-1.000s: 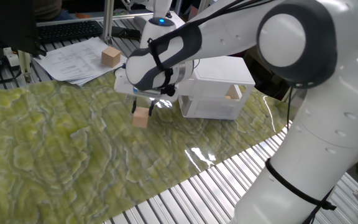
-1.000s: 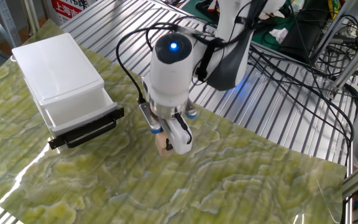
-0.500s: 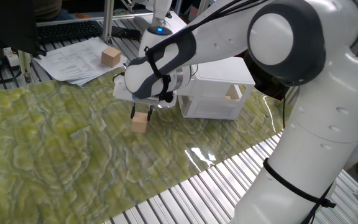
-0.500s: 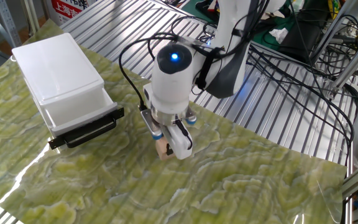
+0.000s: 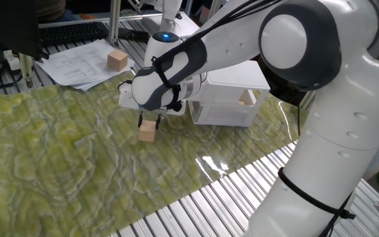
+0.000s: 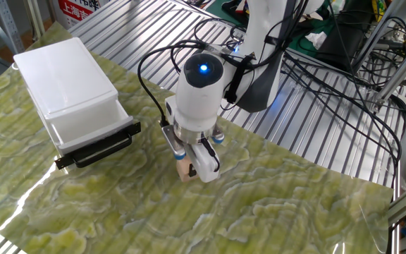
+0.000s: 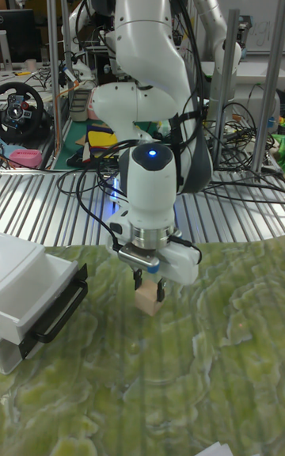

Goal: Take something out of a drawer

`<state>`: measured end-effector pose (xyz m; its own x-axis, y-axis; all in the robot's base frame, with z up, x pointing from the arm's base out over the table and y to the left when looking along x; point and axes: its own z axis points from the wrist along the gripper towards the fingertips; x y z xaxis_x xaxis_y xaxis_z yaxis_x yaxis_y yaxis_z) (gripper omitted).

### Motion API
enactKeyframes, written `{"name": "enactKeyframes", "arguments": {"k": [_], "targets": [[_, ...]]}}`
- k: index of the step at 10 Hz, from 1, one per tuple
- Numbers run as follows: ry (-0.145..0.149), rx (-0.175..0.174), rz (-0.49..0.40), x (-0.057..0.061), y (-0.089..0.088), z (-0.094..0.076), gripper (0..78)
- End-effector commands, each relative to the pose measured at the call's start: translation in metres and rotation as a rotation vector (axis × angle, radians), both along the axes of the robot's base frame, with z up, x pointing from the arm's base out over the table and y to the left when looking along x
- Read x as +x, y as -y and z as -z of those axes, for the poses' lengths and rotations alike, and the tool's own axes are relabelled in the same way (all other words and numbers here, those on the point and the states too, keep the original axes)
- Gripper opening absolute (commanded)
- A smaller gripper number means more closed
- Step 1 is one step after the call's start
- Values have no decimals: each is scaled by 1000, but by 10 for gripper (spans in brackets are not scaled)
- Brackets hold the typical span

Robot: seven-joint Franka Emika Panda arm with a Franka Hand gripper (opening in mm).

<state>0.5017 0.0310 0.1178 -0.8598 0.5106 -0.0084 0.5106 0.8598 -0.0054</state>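
Note:
The small pale wooden cube (image 5: pixel 148 131) (image 6: pixel 182 170) (image 7: pixel 147 300) sits low over the green mat, at or just above its surface. My gripper (image 5: pixel 149 123) (image 6: pixel 189 164) (image 7: pixel 148 290) points straight down, shut on the cube with a finger on either side. The drawer (image 6: pixel 90 125) (image 7: pixel 30 295) of the white cabinet (image 5: pixel 232 92) (image 6: pixel 62 74) stands pulled out, its black bar handle (image 6: pixel 97 149) facing the gripper. The cube is a short way in front of that handle, outside the drawer.
A bigger tan wooden block (image 5: pixel 117 59) lies on papers (image 5: pixel 77 62) behind the mat. A tan shape (image 5: pixel 245 99) shows through the cabinet's side wall. Ribbed metal table (image 6: pixel 309 120) surrounds the mat, with cables (image 6: pixel 344 70) at the back.
My gripper has come down a little with the cube, bringing it closer to the mat. The drawer has not moved.

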Motion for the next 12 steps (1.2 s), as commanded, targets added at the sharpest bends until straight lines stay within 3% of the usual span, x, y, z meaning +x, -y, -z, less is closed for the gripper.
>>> {"name": "enactKeyframes", "arguments": {"k": [1, 10, 12], "targets": [[7, 3, 7, 1, 0, -1, 774], [7, 3, 7, 1, 0, -1, 774], [8, 21, -37, -2, 4, -11, 774]]}}
